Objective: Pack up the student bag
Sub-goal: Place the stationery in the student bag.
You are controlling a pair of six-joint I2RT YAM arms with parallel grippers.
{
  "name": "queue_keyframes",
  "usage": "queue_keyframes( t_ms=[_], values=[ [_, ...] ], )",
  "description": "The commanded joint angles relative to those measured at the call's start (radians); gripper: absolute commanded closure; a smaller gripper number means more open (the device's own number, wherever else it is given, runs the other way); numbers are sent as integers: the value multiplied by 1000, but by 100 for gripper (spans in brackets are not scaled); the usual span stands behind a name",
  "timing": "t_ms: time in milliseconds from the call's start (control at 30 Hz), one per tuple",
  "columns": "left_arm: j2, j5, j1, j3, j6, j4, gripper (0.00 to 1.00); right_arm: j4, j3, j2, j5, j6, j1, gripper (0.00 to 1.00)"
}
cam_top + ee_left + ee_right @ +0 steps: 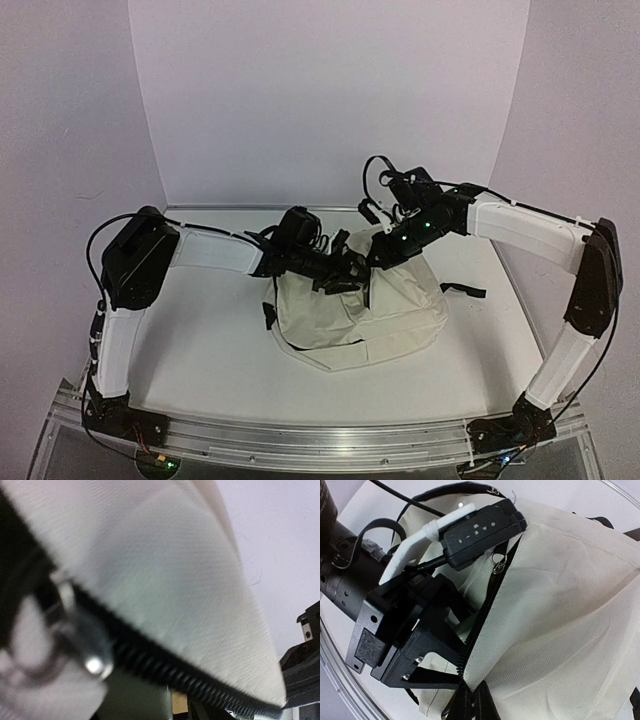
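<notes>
Student bag (365, 315), top view: soft, light cream cloth slumped on the table (200, 350); left gripper (345, 272) and right gripper (385, 252) meet at its far edge. Left wrist view: coarse weave above black zipper (165, 672), metal pull (92, 662); left grip I cannot tell. Right wrist view: right gripper seems pinched on the zipper's stiffer tape, which I judge the surest hold.

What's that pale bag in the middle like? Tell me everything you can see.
The backpack is soft cream woven fabric with black straps and a black zipper with a metal pull. It lies slumped on the white table, partly unzipped. The left fingers reach into its opening; the right fingers seem to pinch the zipper edge.
</notes>
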Motion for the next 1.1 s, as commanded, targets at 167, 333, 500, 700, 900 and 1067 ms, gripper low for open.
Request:
queue_keyframes(
  t_ms=[167,333,500,700,900,1067],
  values=[
    [-172,-138,1,-127,79,-100,49,11,18,-29,-39,16,11,100],
    [-216,-210,-4,-155,109,-180,49,11,20,-24,-47,19,11,100],
    [-170,-180,-13,-121,112,-169,65,11,24,-19,-57,24,11,100],
    [-95,-127,-36,-52,92,-100,82,11,30,-12,-69,32,11,100],
    [-15,-94,-53,45,84,-49,91,10,37,3,-96,46,12,100],
    [-48,-98,-61,20,114,-49,83,12,36,18,-113,53,11,100]
  ],
)
